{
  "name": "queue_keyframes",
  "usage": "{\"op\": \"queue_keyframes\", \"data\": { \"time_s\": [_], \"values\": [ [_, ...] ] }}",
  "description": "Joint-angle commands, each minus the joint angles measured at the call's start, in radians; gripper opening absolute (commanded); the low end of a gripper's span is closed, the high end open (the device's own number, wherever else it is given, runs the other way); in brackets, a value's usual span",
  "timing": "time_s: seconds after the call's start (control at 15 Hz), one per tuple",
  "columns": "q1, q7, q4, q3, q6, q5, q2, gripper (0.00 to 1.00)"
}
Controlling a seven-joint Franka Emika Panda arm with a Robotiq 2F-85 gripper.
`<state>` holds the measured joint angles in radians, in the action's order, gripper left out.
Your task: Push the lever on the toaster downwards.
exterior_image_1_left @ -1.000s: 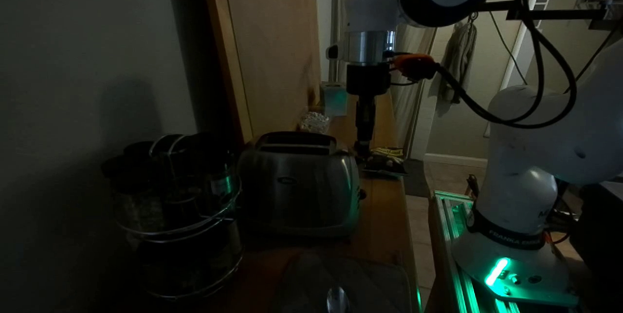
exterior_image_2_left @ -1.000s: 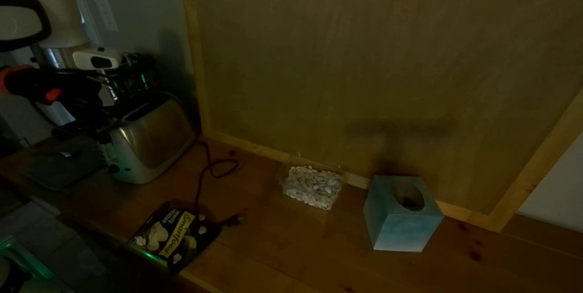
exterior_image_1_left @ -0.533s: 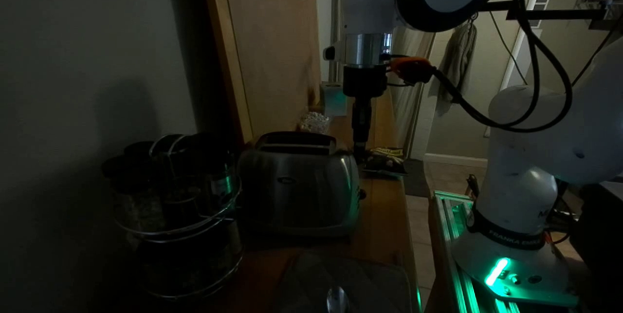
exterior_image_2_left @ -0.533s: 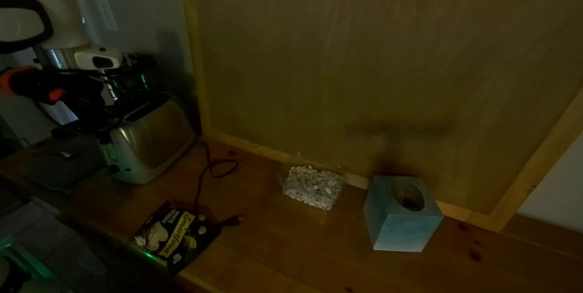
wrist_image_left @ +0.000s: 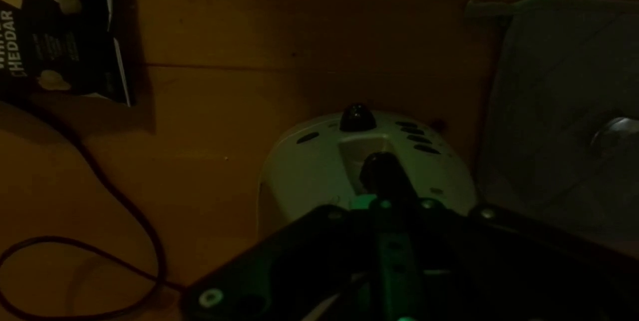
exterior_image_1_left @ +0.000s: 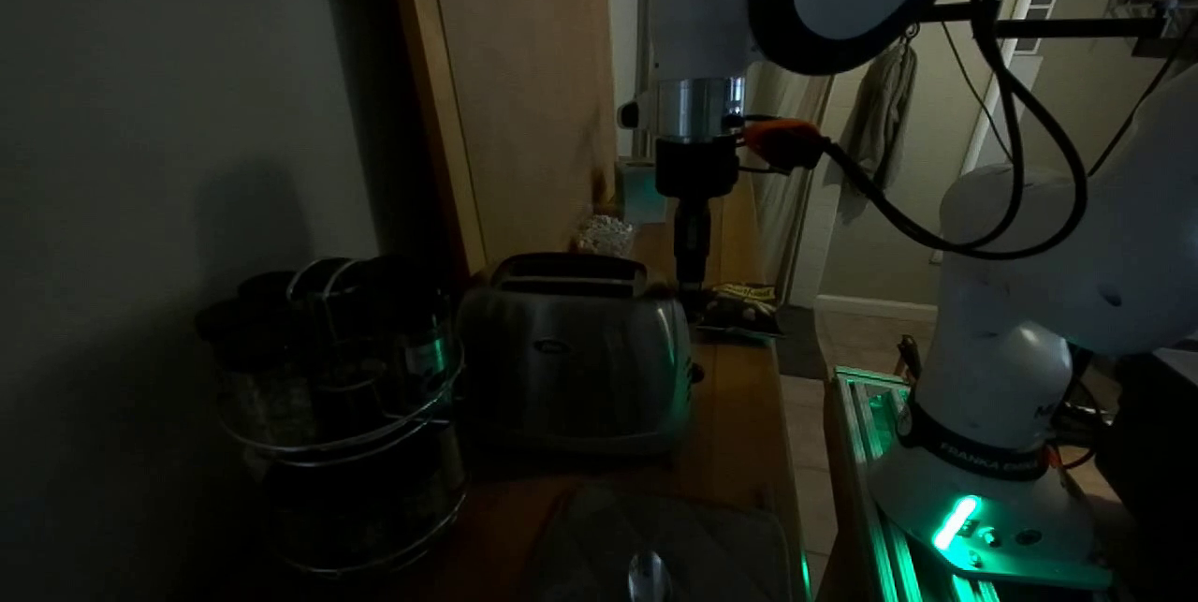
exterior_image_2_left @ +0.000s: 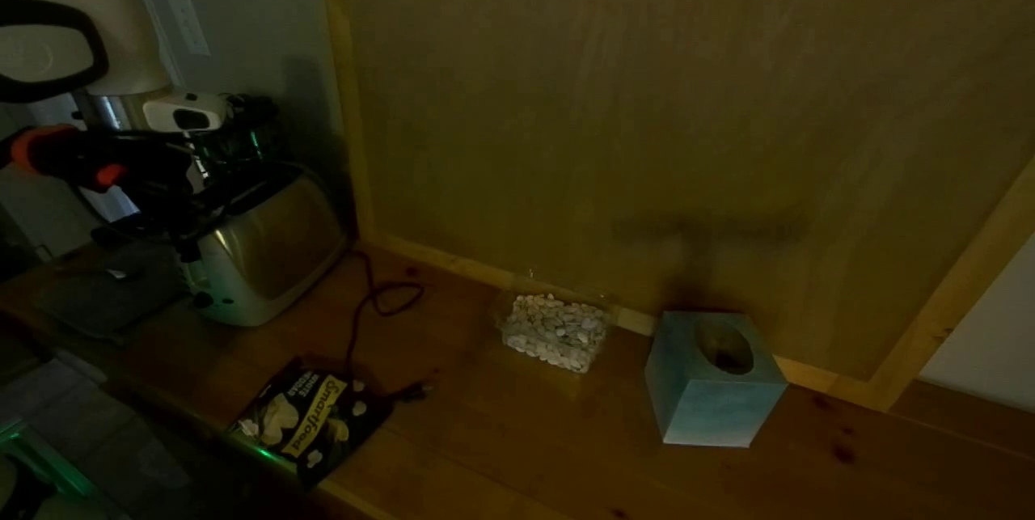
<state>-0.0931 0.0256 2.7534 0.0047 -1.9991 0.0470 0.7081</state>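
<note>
Toaster (exterior_image_1_left: 571,387): rounded stainless-steel sides, dark slotted top, pale end face; upright on wooden counter (exterior_image_2_left: 485,455). Lever (wrist_image_left: 371,169): dark, at end-face recess, setting indistinct.

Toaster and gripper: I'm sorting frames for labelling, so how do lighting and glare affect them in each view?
Both exterior views: dim, the toaster showing soft highlights and a green tint on its control end; in an exterior view: the gripper a dark silhouette, the base light glaring green; wrist view: dim, the toaster's control end pale and legible, the gripper mostly sunk in black.
</note>
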Motion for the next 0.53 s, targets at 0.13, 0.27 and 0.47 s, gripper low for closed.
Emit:
{"op": "queue_keyframes", "data": {
  "time_s": [0.13,0.27,0.47],
  "values": [
    [0.016,-0.013,-0.002,0.009,-0.068,0.011,-0.083,0.01],
    [0.019,-0.020,-0.002,0.011,-0.077,0.008,-0.092,0.01],
    [0.015,-0.023,-0.002,0.013,-0.089,0.010,-0.102,0.01]
  ]
}}
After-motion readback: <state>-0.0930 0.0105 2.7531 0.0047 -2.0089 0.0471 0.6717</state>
